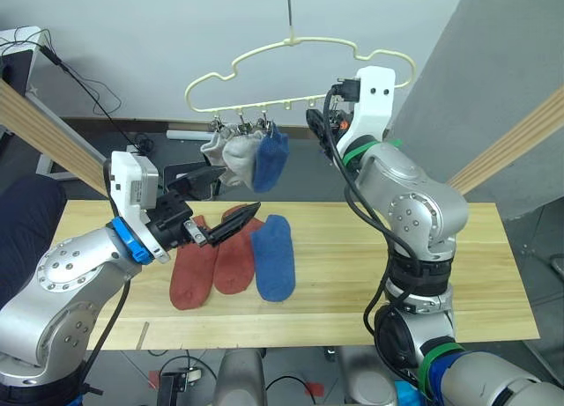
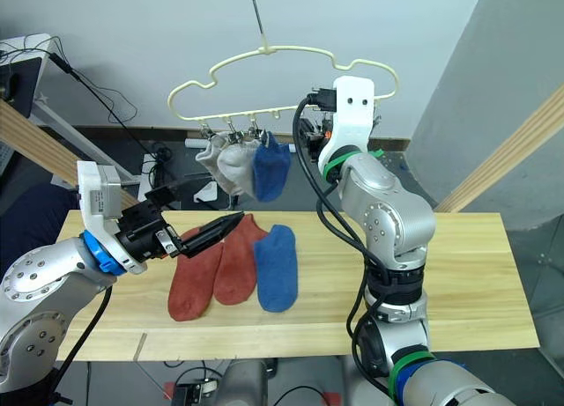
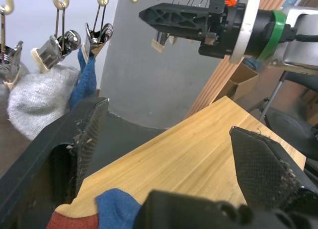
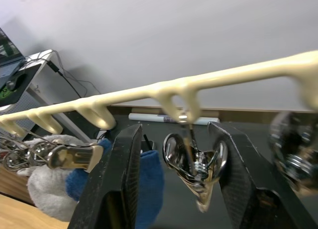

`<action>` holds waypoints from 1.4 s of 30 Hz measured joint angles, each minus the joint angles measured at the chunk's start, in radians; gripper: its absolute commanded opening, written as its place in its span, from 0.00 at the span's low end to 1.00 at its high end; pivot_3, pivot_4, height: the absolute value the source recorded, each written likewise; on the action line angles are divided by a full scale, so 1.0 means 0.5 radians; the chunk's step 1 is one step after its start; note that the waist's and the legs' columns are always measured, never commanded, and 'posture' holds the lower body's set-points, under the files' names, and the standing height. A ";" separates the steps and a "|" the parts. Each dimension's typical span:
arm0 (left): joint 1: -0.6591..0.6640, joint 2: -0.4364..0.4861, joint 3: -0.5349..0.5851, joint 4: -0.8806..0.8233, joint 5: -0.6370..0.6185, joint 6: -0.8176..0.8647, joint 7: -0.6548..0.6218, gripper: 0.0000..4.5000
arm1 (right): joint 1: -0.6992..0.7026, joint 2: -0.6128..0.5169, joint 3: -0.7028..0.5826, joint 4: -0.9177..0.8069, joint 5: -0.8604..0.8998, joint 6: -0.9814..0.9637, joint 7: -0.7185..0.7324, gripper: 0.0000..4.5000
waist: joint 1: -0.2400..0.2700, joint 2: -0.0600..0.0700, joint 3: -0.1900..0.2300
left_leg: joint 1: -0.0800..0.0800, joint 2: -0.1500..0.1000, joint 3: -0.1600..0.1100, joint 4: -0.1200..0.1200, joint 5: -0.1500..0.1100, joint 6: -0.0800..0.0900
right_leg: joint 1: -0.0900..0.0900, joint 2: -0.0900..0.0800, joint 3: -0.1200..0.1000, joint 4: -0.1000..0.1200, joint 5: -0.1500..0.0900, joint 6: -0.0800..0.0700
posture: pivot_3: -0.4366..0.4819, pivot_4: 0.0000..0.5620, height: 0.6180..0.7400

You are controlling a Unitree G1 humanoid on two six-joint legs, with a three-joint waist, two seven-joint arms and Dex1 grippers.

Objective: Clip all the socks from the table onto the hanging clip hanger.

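Observation:
The pale-yellow clip hanger (image 1: 300, 43) hangs above the table (image 1: 379, 274). Two grey socks (image 1: 231, 155) and one blue sock (image 1: 271, 159) hang from its leftmost clips. On the table lie two rust-red socks (image 1: 196, 269) (image 1: 236, 258) and a blue sock (image 1: 275, 256), side by side. My left gripper (image 1: 220, 203) is open and empty, hovering well above the red socks. Up at the hanger's row of clips, my right gripper (image 4: 176, 139) is open, its fingers standing on either side of a bare silver clip (image 4: 195, 162) without squeezing it.
Slanted wooden frame poles run at the left (image 1: 44, 129) and right (image 1: 515, 142). A grey panel stands behind the right end of the table. Cables and gear lie on the floor behind. The table's right half is bare wood.

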 measured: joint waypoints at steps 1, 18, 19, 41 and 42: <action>0.003 0.000 0.001 0.000 0.000 0.001 0.002 1.00 | 0.000 0.000 0.000 0.006 0.001 -0.005 -0.007 0.48 | 0.001 0.000 0.000 | 0.000 0.000 0.000 0.000 0.000 0.000 | 0.000 0.000 0.000 0.000 0.000 0.000 | 0.39 0.56 1.00; 0.030 0.005 0.009 -0.008 -0.004 0.022 0.037 1.00 | -0.004 -0.002 0.016 0.076 0.047 -0.092 -0.026 0.48 | 0.002 0.000 -0.001 | 0.000 0.000 0.000 0.001 0.000 0.000 | 0.000 0.000 0.000 0.002 0.000 -0.001 | 0.39 0.55 1.00; 0.030 0.005 0.009 -0.009 -0.004 0.022 0.037 1.00 | -0.005 -0.002 0.016 0.080 0.048 -0.093 -0.026 0.48 | 0.002 0.000 -0.001 | 0.000 0.000 0.000 0.001 0.000 0.000 | 0.000 0.000 0.000 0.002 0.000 -0.001 | 0.39 0.55 1.00; 0.070 0.005 0.007 -0.042 -0.015 0.029 0.075 1.00 | -0.020 -0.002 0.016 0.085 0.069 -0.097 -0.056 0.02 | 0.002 0.000 -0.001 | 0.001 0.000 -0.001 0.009 0.000 0.000 | 0.000 0.000 0.000 0.014 0.001 -0.001 | 0.39 0.56 1.00; 0.076 0.007 0.006 -0.043 -0.011 0.039 0.082 1.00 | -0.020 -0.002 0.016 0.085 0.069 -0.097 -0.057 0.02 | 0.002 0.000 -0.001 | 0.001 0.000 -0.001 0.009 0.000 0.000 | 0.000 0.000 0.000 0.014 0.001 -0.001 | 0.38 0.57 1.00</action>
